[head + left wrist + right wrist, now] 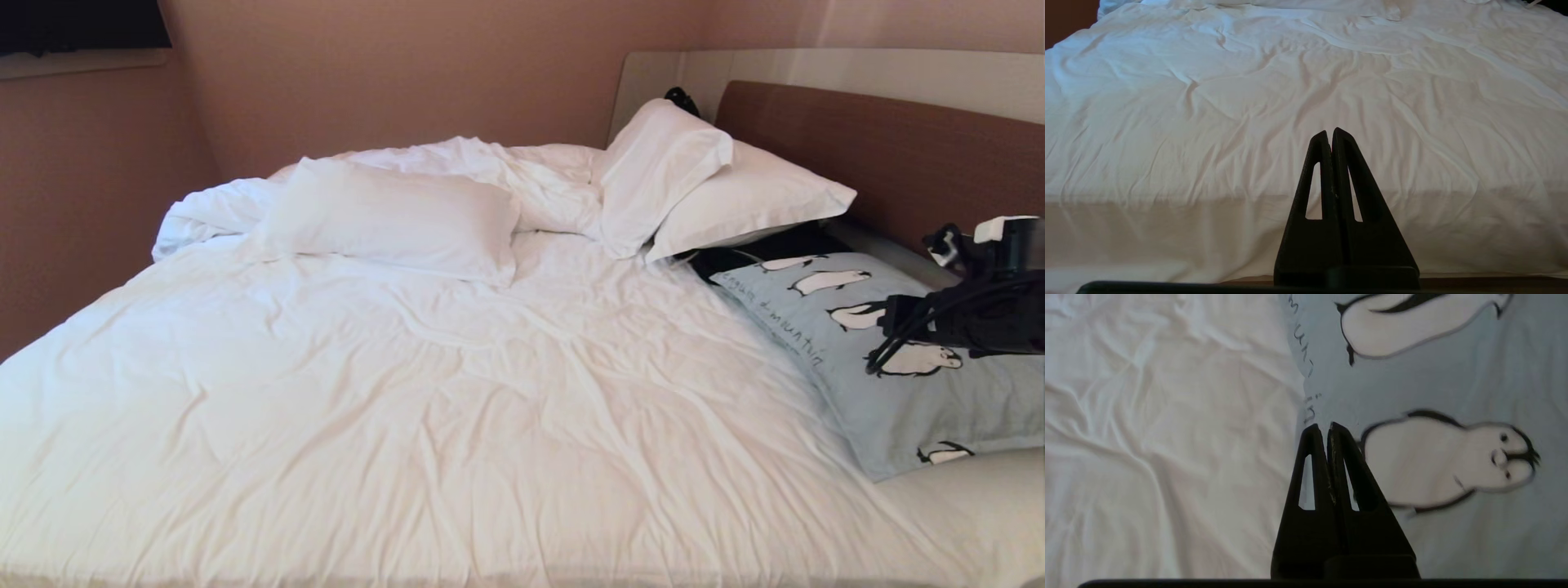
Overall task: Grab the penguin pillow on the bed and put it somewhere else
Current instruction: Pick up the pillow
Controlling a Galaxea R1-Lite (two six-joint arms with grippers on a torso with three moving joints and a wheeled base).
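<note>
The penguin pillow (882,359) is lying on the right side of the bed (457,392), close to the brown headboard (898,155), with its long side running along the edge of the mattress. It is light blue, with a row of black-and-white penguins and a line of dark handwriting near its inner edge. Its far end is touching something black, which is lying under the two white pillows (694,188) that are leaning against the headboard. A third white pillow (392,220) is resting further to the left, on the rumpled white duvet (408,367).

The right arm is reaching in from the right edge of the head view and is hanging over the middle of the penguin pillow. In the right wrist view the right gripper (1323,426) is pointing at the pillow near its handwritten edge, beside one printed penguin; its two black fingers (1312,465) are pressed together and are pinching nothing. The tips are not touching the fabric.

The left gripper (1329,131) is showing only in its own wrist view, in front of the near edge of the bed, over the white duvet, with its fingers also pressed together and empty
</note>
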